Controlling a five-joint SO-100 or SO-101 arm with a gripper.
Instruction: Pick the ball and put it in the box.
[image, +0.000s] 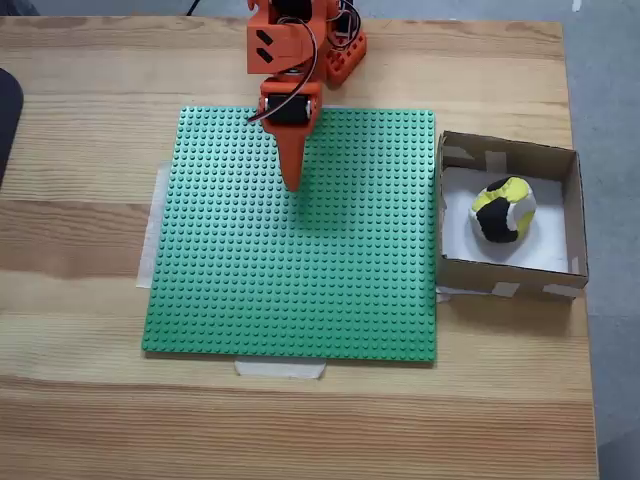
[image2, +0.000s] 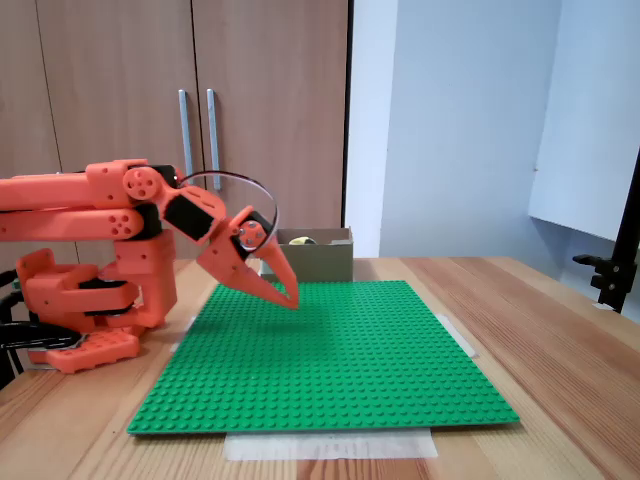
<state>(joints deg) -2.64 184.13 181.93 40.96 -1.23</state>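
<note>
The yellow, white and black ball (image: 503, 210) lies inside the brown cardboard box (image: 568, 215) at the right edge of the table; in the side fixed view just its top (image2: 303, 240) peeks over the box wall (image2: 320, 261). My orange gripper (image: 293, 180) hovers over the back part of the green studded baseplate (image: 300, 270), well to the left of the box. Its fingers meet at the tip with nothing between them, and in the side fixed view the gripper (image2: 291, 299) points down just above the plate.
The baseplate (image2: 330, 360) is taped to a wooden table. The arm's orange base (image2: 85, 300) stands at the back edge. Wooden cupboard doors (image2: 200, 120) rise behind the table, and a black stand (image2: 612, 270) is at the right.
</note>
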